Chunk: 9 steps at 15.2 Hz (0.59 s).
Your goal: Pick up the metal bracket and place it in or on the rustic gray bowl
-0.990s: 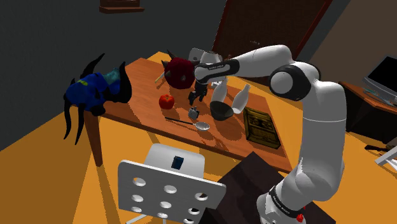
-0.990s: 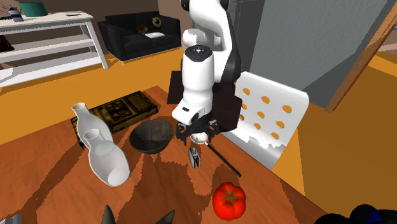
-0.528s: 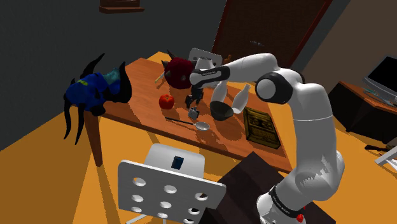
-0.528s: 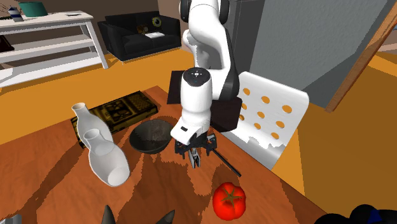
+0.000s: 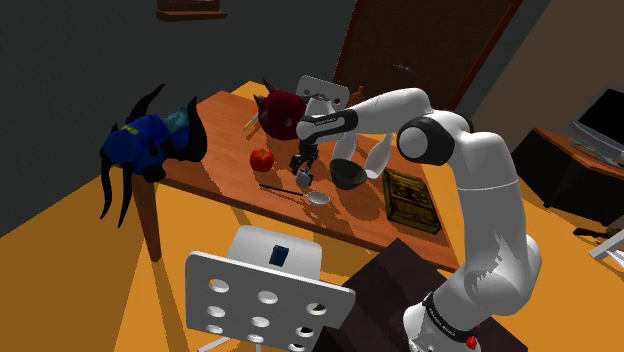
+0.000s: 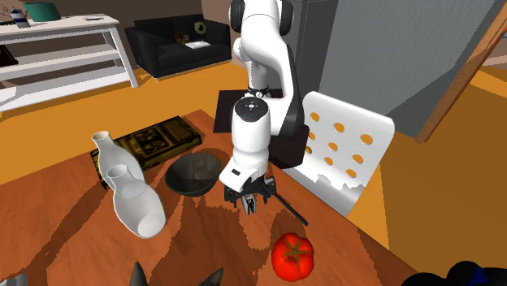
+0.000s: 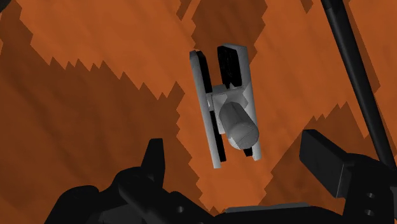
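Over the wooden table (image 6: 73, 236), the white arm (image 6: 250, 134) hangs low beside the dark bowl (image 6: 193, 173). The fingers of its gripper (image 6: 248, 197) are spread either side of the grey metal bracket (image 7: 226, 108), which sits untouched on the tabletop near the bowl. A sound grasp likely means dropping straight, centring the bracket and closing across its flat plates, clear of the black spoon handle (image 7: 356, 70).

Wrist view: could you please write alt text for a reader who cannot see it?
A grey metal bracket with a stubby cylinder on it sits on the reddish-brown table, untouched, between the two black fingers of the open end effector. A thin black rod runs past one finger.
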### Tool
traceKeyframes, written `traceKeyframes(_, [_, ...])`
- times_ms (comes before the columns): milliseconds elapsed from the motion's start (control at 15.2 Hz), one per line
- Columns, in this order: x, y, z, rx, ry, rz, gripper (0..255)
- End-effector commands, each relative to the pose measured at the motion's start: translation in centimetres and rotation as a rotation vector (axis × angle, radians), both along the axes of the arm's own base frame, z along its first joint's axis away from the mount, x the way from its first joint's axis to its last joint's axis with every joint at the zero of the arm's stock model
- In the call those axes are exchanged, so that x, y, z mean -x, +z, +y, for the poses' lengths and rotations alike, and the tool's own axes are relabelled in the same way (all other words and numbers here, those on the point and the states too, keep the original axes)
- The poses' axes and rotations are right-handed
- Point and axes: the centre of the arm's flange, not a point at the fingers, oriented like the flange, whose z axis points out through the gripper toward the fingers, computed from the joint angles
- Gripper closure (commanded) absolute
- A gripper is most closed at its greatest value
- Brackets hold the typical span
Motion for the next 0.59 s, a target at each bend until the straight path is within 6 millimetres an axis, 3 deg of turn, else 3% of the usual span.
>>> traceKeyframes(0, [0.0,-0.02,0.0,0.0,0.0,0.0,0])
traceKeyframes(132, [0.0,-0.01,0.0,0.0,0.0,0.0,0])
traceKeyframes(198, [0.0,-0.01,0.0,0.0,0.0,0.0,255])
traceKeyframes(528, [0.0,-0.02,0.0,0.0,0.0,0.0,255])
